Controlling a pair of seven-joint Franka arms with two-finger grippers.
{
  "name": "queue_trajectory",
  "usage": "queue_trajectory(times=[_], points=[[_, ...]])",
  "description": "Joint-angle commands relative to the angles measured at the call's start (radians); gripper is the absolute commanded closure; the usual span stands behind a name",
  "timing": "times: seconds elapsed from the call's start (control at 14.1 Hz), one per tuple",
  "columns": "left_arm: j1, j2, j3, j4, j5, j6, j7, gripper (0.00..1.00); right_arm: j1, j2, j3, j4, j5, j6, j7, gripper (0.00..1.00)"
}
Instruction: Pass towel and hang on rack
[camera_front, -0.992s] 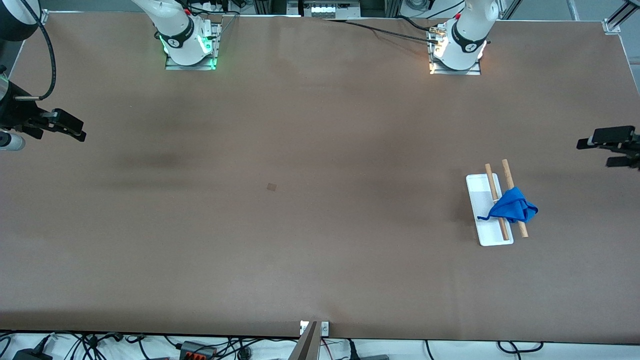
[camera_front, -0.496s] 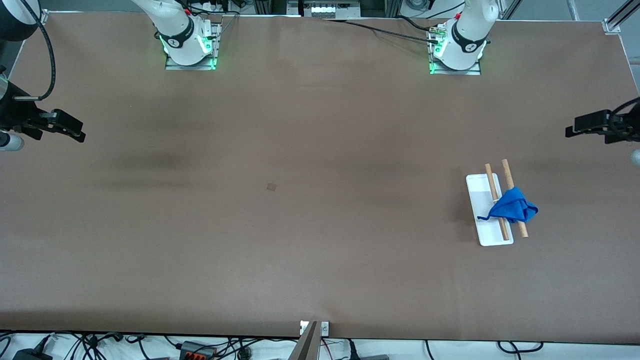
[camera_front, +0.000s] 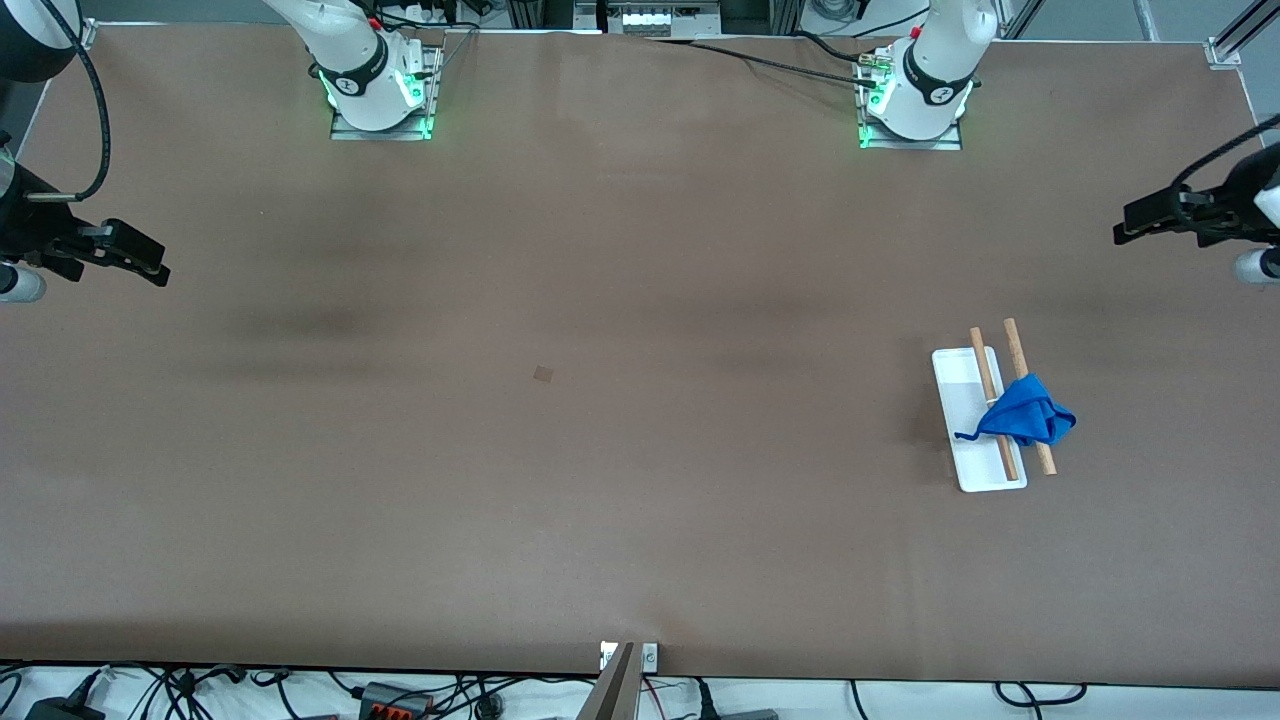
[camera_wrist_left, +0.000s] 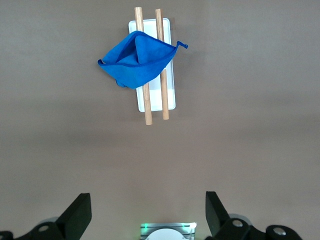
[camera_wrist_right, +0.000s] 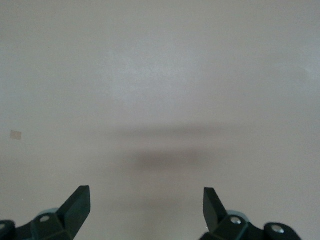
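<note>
Your towel (camera_front: 1025, 420) drapes over the rack (camera_front: 975, 420) bars. Both grippers hang well clear of the rack, fingers apart — left gripper (camera_front: 1135, 222) near it at the table's end, right gripper (camera_front: 150, 262) at the other end.

A soft blue cloth towel (camera_front: 1025, 420) drapes over the rack's (camera_front: 960, 400) pale wooden bars and smooth white plastic-looking base, on a matt brown bench (camera_front: 600, 500).

The towel (camera_front: 1028, 420) is hiding part of both rack (camera_front: 975, 420) bars; at three o'clock, the frame edge is cropping the left gripper (camera_front: 1135, 225).
</note>
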Motion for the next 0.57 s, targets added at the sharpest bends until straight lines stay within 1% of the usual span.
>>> queue_trajectory(times=[0.0, 0.21, 0.43, 0.5], points=[[-0.024, -0.034, 0.011, -0.037, 0.026, 0.024, -0.045, 0.00, -0.002, -0.027, 0.000, -0.018, 0.016, -0.006, -0.004, 0.00], [-0.021, -0.045, 0.003, -0.037, 0.018, 0.030, -0.050, 0.00, -0.002, -0.029, 0.000, -0.018, 0.014, -0.005, -0.005, 0.00], [0.003, -0.051, -0.028, -0.036, -0.001, 0.026, -0.047, 0.00, -0.002, -0.027, 0.000, -0.017, 0.013, -0.006, -0.007, 0.00], [0.009, -0.051, -0.028, -0.036, -0.033, 0.022, -0.050, 0.00, -0.002, -0.029, 0.000, -0.017, 0.013, -0.006, -0.007, 0.00]])
